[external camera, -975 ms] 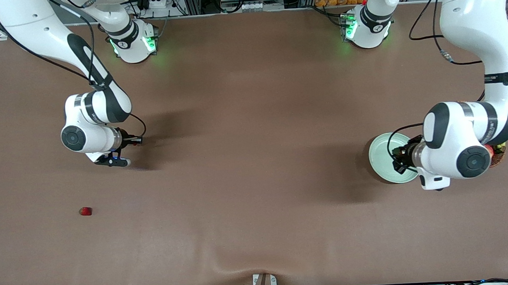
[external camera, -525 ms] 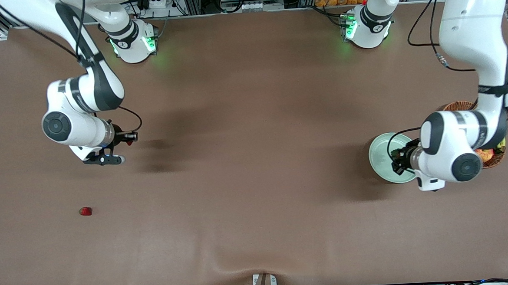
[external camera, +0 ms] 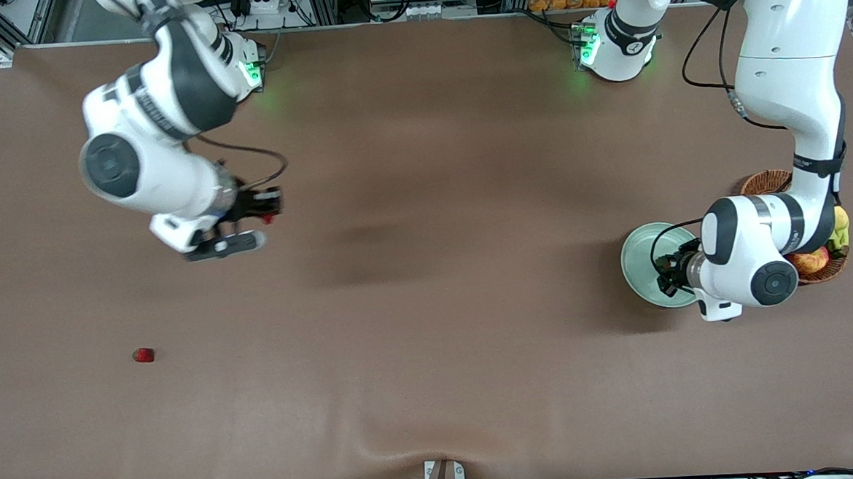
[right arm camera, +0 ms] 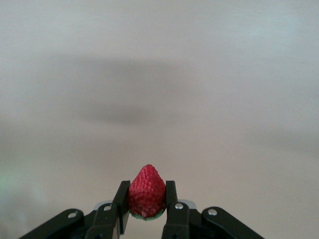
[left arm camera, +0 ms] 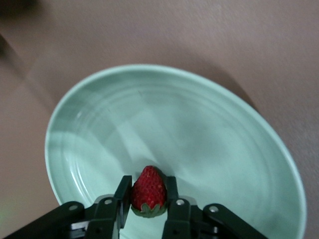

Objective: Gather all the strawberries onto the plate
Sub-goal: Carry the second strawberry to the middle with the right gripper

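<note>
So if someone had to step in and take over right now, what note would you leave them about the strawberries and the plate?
Left tool: shut on a strawberry, low over the plate; berry not yet let go.
Right tool: shut on a second strawberry, up in the air over bare table toward the right arm's end.
Third strawberry: lying on the table at the right arm's end, nearer the front camera than the right tool.
Plate: beside the basket at the left arm's end; no loose berry seen in it.
Done: two berries picked up.
Left: release the first, carry the second over, fetch the third.
</note>
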### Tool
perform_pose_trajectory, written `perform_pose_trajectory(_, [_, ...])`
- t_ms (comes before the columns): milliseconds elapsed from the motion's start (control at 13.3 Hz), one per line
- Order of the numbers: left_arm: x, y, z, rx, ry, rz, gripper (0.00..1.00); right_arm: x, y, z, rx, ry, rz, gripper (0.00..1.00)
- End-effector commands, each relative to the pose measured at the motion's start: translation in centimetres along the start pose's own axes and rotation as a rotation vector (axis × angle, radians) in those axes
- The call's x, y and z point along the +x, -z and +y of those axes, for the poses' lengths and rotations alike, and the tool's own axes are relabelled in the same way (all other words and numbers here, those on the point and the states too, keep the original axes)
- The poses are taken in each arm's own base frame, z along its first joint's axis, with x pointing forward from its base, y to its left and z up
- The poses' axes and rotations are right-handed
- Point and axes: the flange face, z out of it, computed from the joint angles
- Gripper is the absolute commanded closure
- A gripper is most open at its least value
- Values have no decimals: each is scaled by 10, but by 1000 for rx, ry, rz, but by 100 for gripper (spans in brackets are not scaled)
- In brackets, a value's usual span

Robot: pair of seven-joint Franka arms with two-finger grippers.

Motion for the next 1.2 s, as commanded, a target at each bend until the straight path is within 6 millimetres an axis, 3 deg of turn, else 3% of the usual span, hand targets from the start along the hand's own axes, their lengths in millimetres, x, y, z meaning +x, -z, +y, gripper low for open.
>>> perform_pose_trajectory(0, [-1, 21, -4, -20, 3, 38, 0, 21, -27, -82, 42, 31, 40, 97])
perform_pose_trajectory(150, [-4, 51, -10, -50, 30, 57, 0, 27, -67, -138, 60, 53, 81, 97])
perform_pose_trajectory(450, [-11, 106, -14, -122, 85, 93, 0, 56, -156, -199, 113, 93, 169, 97])
perform_pose_trajectory(825, [-28, 145, -4, -175, 99, 118, 0, 113, -228, -224, 225, 109, 403, 95])
perform_pose_trajectory(1125, [-54, 166, 16, -214, 128, 134, 0, 123, -279, -251, 282, 131, 519, 90])
